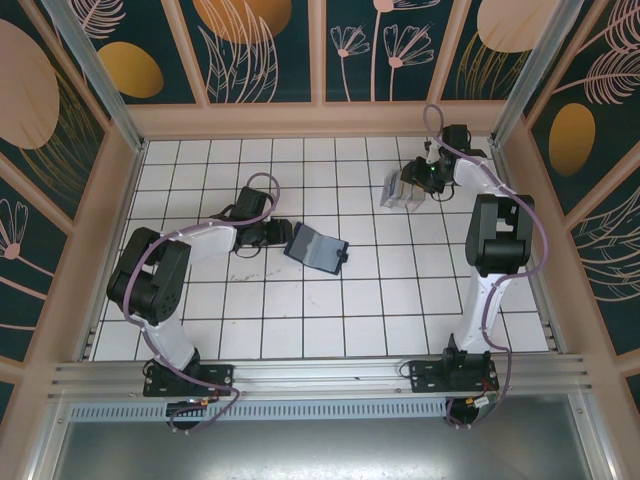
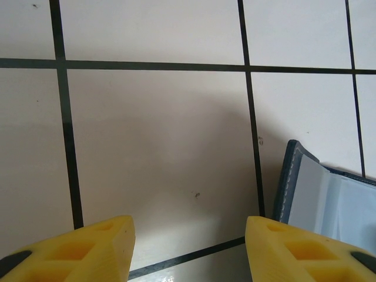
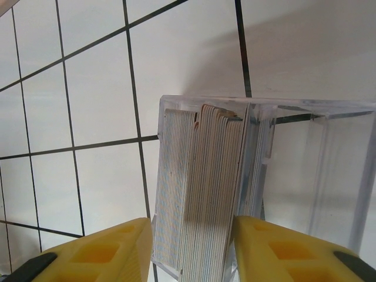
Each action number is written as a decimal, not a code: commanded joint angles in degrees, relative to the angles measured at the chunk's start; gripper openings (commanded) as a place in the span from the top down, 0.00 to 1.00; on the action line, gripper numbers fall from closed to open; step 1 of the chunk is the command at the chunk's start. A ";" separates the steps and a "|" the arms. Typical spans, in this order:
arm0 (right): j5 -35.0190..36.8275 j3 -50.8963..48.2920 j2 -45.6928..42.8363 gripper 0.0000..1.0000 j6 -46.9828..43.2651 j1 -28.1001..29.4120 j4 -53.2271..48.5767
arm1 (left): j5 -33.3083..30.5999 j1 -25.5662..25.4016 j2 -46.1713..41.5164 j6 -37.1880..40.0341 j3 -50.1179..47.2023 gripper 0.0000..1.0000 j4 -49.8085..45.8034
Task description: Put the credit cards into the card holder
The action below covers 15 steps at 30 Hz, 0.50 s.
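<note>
My right gripper is partly open. Its yellow fingers stand on either side of the thin beige and grey plastic credit cards, which are packed on edge in a clear plastic tray near the far right corner of the table. Nothing is pinched yet, and I cannot tell whether either finger touches the tray. My left gripper is also partly open and empty, low over bare tile just beside the small dark navy folding card holder. The holder lies open near the middle of the table, pale blue-grey lining up.

I judge the step in hand to be drawing a card out of the pack. To do it well, I should close on a few cards rather than the whole stack. The fingers need to stay clear of the tray wall so the tray is not clamped along with them. I should then lift along the cards' faces, so the neighbours don't drag out and the light tray doesn't tip. My left side looks well placed to steady the holder's flap when a card arrives.

The table is white tile with a dark grid and some sheen, so it is probably slick, and the tray or holder may slide if nudged. Wood-framed walls, dark teal with floral shapes, enclose it. The tray sits near the far wall, so there is little room to swing outward.
</note>
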 commanded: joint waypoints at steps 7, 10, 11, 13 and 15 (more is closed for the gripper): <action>-0.46 -0.02 -1.97 0.65 -0.24 0.31 1.89 | -0.02 -0.20 1.12 -0.85 -0.01 0.47 -0.03; 0.00 -0.15 -2.24 0.66 -0.01 0.35 2.12 | 0.05 -0.20 1.25 -0.96 -0.01 0.47 0.03; 0.09 -0.30 -2.32 0.68 -0.02 0.36 2.32 | 0.17 -0.20 1.42 -0.99 0.04 0.47 0.14; 0.49 -0.68 -2.60 0.69 0.04 0.37 2.70 | 0.18 -0.20 1.52 -1.04 -0.02 0.47 0.15; 1.16 -0.79 -2.82 0.71 0.10 0.35 2.78 | 0.33 -0.20 1.56 -1.11 -0.03 0.47 0.20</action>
